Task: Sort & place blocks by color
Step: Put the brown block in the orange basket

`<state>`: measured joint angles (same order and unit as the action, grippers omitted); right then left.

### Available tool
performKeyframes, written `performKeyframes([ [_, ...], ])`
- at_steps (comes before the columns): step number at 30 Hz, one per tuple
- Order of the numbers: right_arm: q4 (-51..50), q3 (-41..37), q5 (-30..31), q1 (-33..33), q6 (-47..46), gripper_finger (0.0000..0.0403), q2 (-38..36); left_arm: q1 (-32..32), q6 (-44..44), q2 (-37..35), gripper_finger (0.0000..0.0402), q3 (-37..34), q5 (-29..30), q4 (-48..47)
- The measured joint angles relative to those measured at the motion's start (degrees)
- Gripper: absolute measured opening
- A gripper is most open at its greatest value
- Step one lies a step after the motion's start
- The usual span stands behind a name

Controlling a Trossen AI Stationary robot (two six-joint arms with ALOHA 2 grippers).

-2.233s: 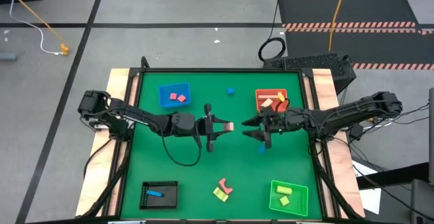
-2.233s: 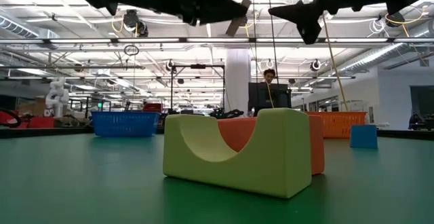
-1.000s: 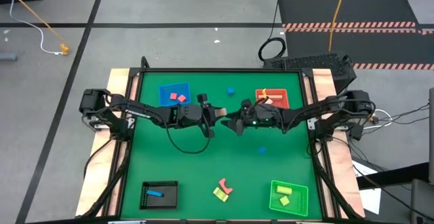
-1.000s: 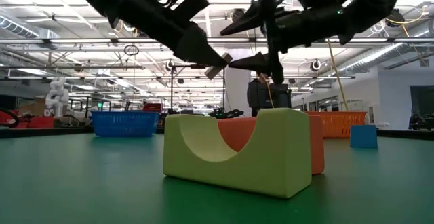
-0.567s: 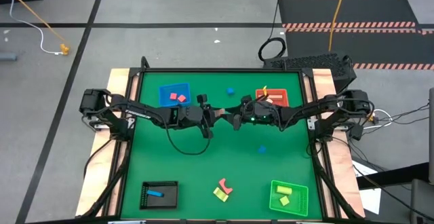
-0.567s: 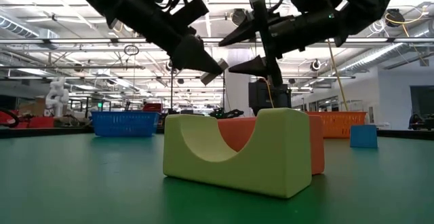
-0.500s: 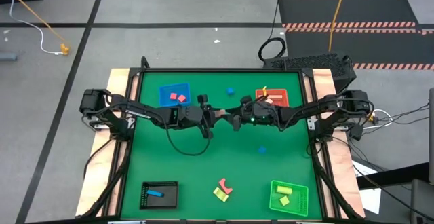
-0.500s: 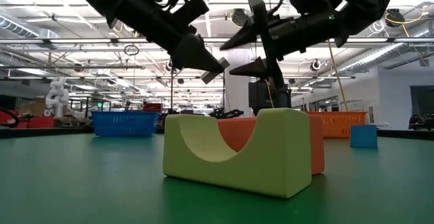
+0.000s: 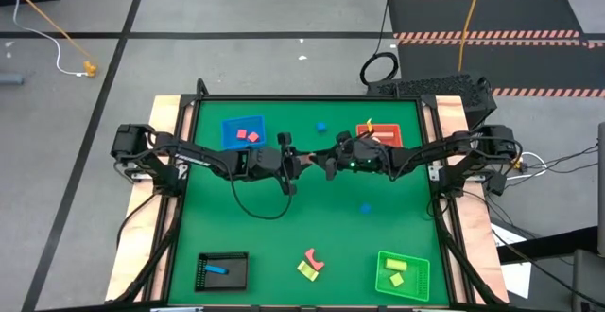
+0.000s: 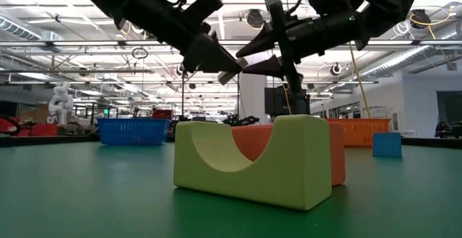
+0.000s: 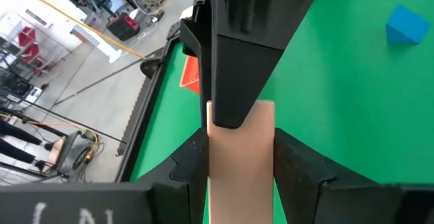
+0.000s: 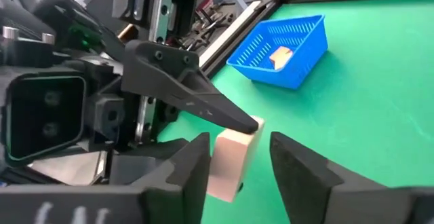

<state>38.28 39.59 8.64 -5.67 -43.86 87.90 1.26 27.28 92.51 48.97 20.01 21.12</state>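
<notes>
A tan block [image 9: 306, 157] hangs high over the middle of the table, between my two grippers. My left gripper [image 9: 297, 157] is shut on it from the table's left. My right gripper [image 9: 318, 161] meets it from the right and is closing on its other end. In the low view the block [image 10: 230, 73] shows where the two sets of fingers meet. Loose on the table lie a yellow arch [image 9: 307, 271], a pink-red piece [image 9: 314, 258] and two blue blocks [image 9: 321, 126] [image 9: 365, 208]. My left gripper pinches the tan block's two long sides [image 11: 218, 173] between its two fingers. The fingers come level from the table's left and lie along the block. The block sticks out past the fingertips, lifted clear of the table. My right gripper is closing on the block's free end [image 11: 263, 115], coming level from the table's right. One finger [image 11: 237, 75] is on each side of the end. In the right wrist view the block [image 12: 230, 157] sits between the two fingers.
A blue tray [image 9: 230, 132] with pink-red blocks stands at the far left. A red tray [image 9: 361, 140] with yellow and tan blocks stands at the far right. At the near edge are a black tray [image 9: 234, 272] holding a blue block and a green tray [image 9: 416, 276] with yellow blocks.
My right gripper has edged toward the table's left, and its fingers are closing in around the free end of the tan block. My left gripper has kept its hold but moved across and lower, with the block still lifted clear.
</notes>
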Motion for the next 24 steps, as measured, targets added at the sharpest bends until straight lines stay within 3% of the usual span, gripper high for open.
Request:
performKeyframes([
  [8, 0.90, 0.00, 0.40, -0.09, -0.35, 0.0046, -0.05, -0.17, 3.81, 0.02, 0.0140, -0.13, 0.59, 2.51],
  [17, 0.85, 0.00, 0.11, -0.91, 3.33, 0.0042, -0.03, -0.08, 2.78, 0.02, 0.0150, -0.13, 3.01, 3.22],
  [24, -5.12, 0.19, -5.77, -6.61, 6.89, 0.0042, -1.88, -0.16, -0.44, 0.04, 0.0152, 0.04, 4.52, 4.07],
])
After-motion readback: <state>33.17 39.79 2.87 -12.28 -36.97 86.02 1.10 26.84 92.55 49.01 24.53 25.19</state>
